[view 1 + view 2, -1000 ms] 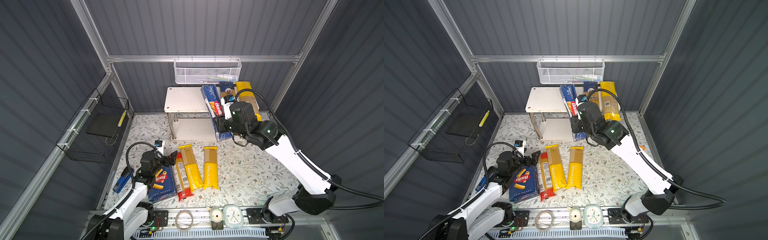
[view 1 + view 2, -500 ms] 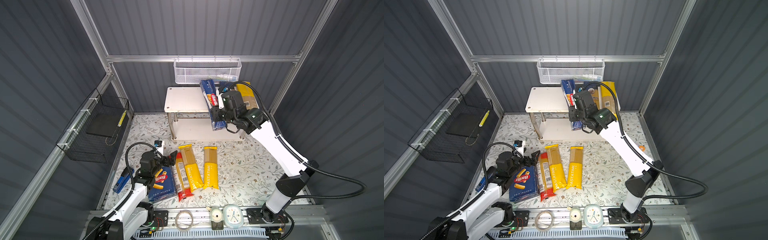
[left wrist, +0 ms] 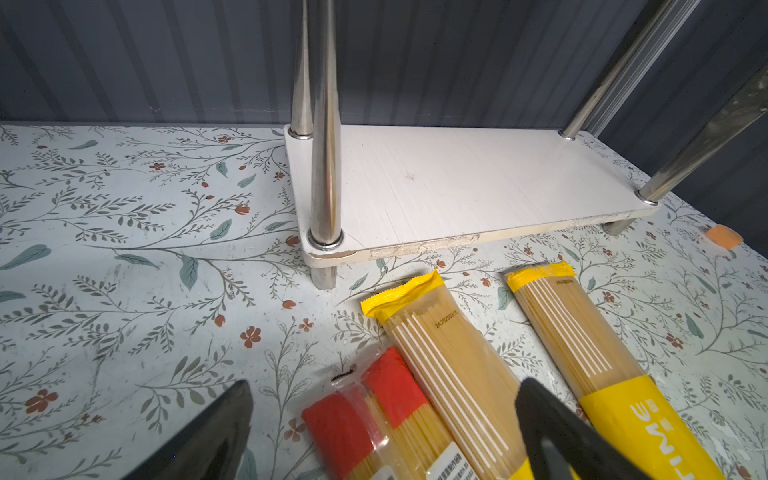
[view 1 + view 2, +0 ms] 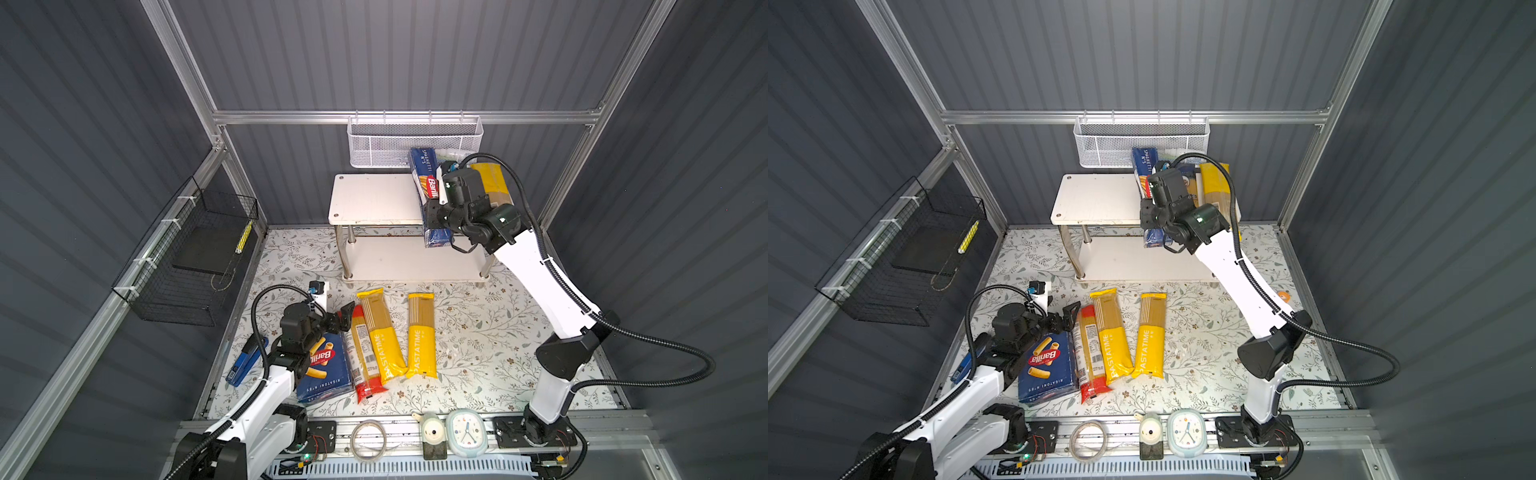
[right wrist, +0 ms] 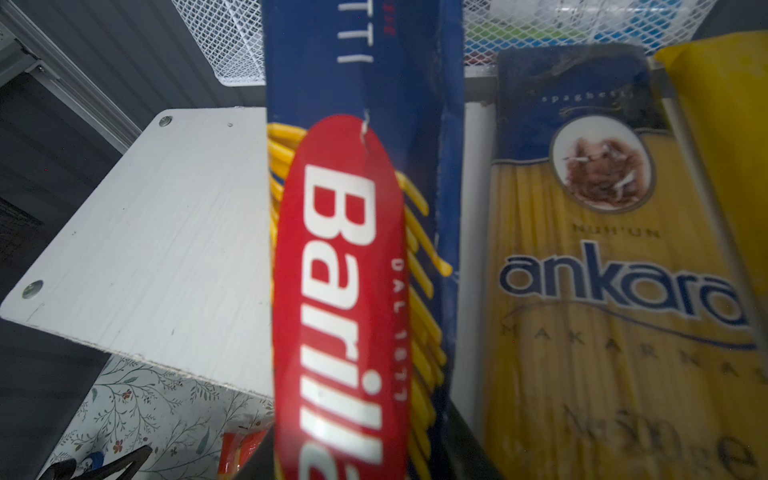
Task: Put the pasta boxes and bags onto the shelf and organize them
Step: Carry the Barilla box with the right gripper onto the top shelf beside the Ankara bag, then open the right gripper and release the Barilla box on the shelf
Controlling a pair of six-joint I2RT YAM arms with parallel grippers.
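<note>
Progress sits under halfway, by my reading. Two bags lie side by side at the right end of the top board of the shelf [image 4: 374, 199]: the ankara bag [image 5: 602, 270] and a yellow-ended bag [image 4: 490, 183]. The lower board holds nothing.

Your right tool [image 4: 436, 214] is clamped on the spaghetti box [image 4: 424, 174]. The box hangs tilted over the top board, just left of the ankara bag. Its far end points up toward the white mesh basket [image 4: 415, 141] and its near end juts past the board's front edge. You cannot tell whether it touches the board.

Four packs wait on the worktop [image 4: 478, 324]: the rigatoni box [image 4: 326, 370], the red-ended bag [image 4: 363, 365] against it, an overlapping PASTATIME bag [image 4: 384, 336] leaning on that, and a lone PASTATIME bag [image 4: 422, 336] apart. Your left tool [image 4: 338, 318] hovers spread and empty over the rigatoni box's far end.

The held box reads "Barilla" in a red oval, "DAL 1877" and "SPAGHETTI N.5". The wide box reads "Barilla" and "RIGATONI N.89". The shelved bag reads "ankara", "spaghetti" and "MAKARNA".
</note>
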